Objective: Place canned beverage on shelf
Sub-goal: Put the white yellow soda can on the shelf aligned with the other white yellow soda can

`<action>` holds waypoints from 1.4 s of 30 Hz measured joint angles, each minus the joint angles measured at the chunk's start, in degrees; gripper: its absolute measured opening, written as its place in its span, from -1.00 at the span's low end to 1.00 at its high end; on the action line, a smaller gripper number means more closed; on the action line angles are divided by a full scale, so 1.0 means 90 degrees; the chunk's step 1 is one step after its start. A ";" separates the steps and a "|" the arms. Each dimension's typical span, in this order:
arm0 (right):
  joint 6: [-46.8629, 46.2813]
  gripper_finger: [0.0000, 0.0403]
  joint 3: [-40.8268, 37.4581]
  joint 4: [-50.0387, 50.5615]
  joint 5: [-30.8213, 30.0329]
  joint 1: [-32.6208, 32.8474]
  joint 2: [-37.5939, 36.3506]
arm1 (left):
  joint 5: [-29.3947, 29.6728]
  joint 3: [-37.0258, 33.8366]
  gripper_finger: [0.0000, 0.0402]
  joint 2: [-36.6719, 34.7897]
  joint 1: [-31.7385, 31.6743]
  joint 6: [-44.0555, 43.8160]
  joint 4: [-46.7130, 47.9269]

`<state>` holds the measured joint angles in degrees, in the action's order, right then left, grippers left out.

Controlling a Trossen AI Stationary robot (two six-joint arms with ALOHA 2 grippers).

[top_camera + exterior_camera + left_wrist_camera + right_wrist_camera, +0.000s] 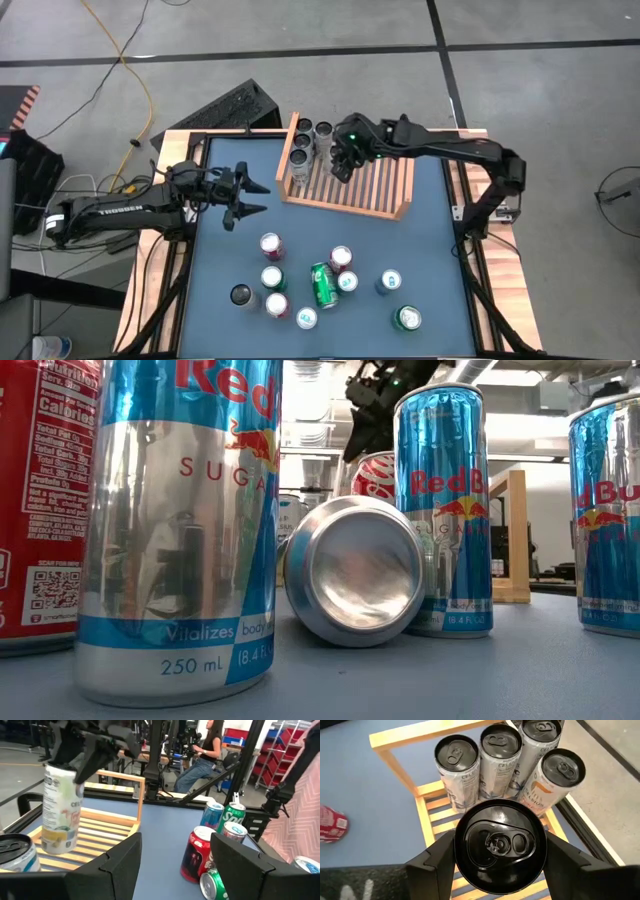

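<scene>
At the left of the high view the left gripper (243,197) hovered over bare blue table (420,230), its arm stretched level from the left edge, jaws apart and holding nothing. Below it, centre-bottom of the frame, loose cans stood in a cluster, with one green can (323,285) lying on its side; in the low view the upright silver-blue ones read "Red Bull" (441,510) and one "250 mL". Moving right, the shelf (401,211) sat at upper centre, its long axis running left to right with a slight tilt, slats running front to back; four cans (303,140) stood upright in its upper-left corner, some marked "CELSIUS" (499,760). Above the slats beside them, the right gripper (343,160) reached in from the right, arm bent at the elbow, fingers clamped on a black-topped can (500,845) held upright, top toward the wrist camera, just clear of the four standing cans.
</scene>
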<state>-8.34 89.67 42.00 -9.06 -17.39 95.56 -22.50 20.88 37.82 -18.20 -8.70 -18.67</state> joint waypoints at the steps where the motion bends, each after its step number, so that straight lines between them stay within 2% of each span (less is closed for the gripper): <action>1: 0.0073 0.14 0.0005 -0.0044 0.0002 0.0000 0.0078 | 0.0027 0.0000 0.12 0.0000 0.0000 0.0001 0.0000; 9: 0.0327 0.14 0.0185 -0.0137 0.0313 -0.0252 0.0771 | 0.0092 0.0000 0.12 -0.0002 0.0000 0.0052 0.0002; 23: 0.0633 0.14 0.0867 -0.0172 0.0577 -0.0542 0.1515 | 0.0086 0.0000 0.12 -0.0001 0.0000 0.0059 0.0027; 30: 0.0780 0.14 0.0882 -0.0072 0.0540 -0.0623 0.1681 | 0.0081 0.0000 0.12 -0.0002 0.0000 0.0062 0.0037; 42: 0.1004 0.14 0.0884 -0.0551 0.0515 -0.0670 0.1723 | 0.0085 0.0000 0.12 0.0000 0.0000 0.0126 0.0041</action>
<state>0.69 97.62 37.04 -4.43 -23.42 111.07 -21.74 20.88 37.82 -18.20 -7.56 -18.31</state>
